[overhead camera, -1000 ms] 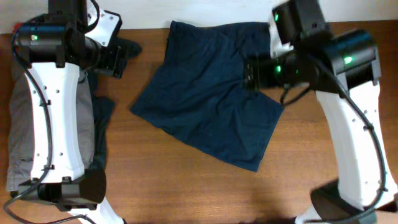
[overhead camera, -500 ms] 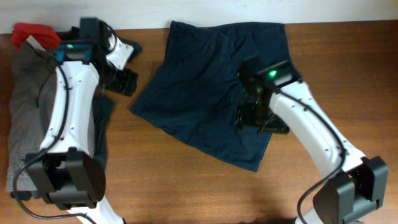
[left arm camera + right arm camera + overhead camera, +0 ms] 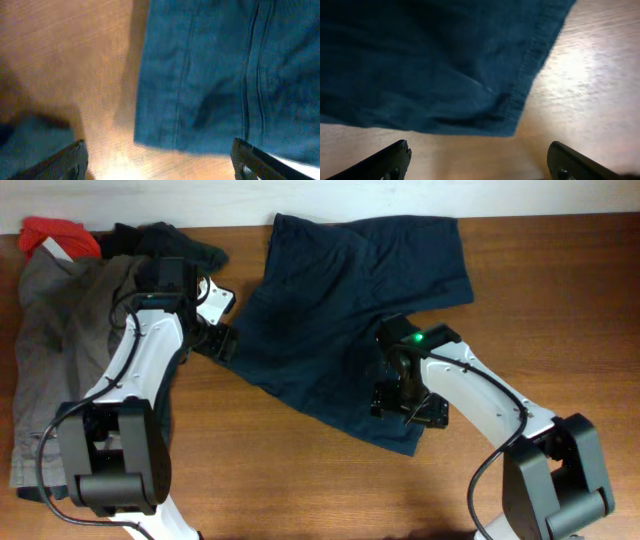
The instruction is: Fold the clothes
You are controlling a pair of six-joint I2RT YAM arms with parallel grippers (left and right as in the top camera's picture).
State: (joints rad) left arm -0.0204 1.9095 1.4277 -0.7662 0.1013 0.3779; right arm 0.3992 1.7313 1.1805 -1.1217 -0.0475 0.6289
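I am looking at a brown wooden table (image 3: 560, 300) with a strip of white wall (image 3: 300, 195) behind it. A pair of dark blue shorts (image 3: 330, 330) lies spread out flat in the middle of the table. They are turned a bit, so one corner points to the left and one leg points down to the right.

To the left of the shorts there is a heap of other clothes. Grey trousers (image 3: 50, 350) lie longways, well away from the shorts. A black garment (image 3: 170, 242) is bunched up close to the top left corner of the shorts. A small red piece (image 3: 55, 232) sits behind the trousers, farthest from the shorts.

The left gripper (image 3: 220, 343) is right at the left corner of the shorts. Its camera shows the hem of the shorts with its seams, and bare wood beside it. Its two fingers are spread wide apart and hold nothing.

The right gripper (image 3: 405, 402) is over the lower right leg of the shorts, near the hem. Its camera shows the stitched corner of that leg lying on the wood. Its two fingers are also spread wide apart, with nothing pinched between them.
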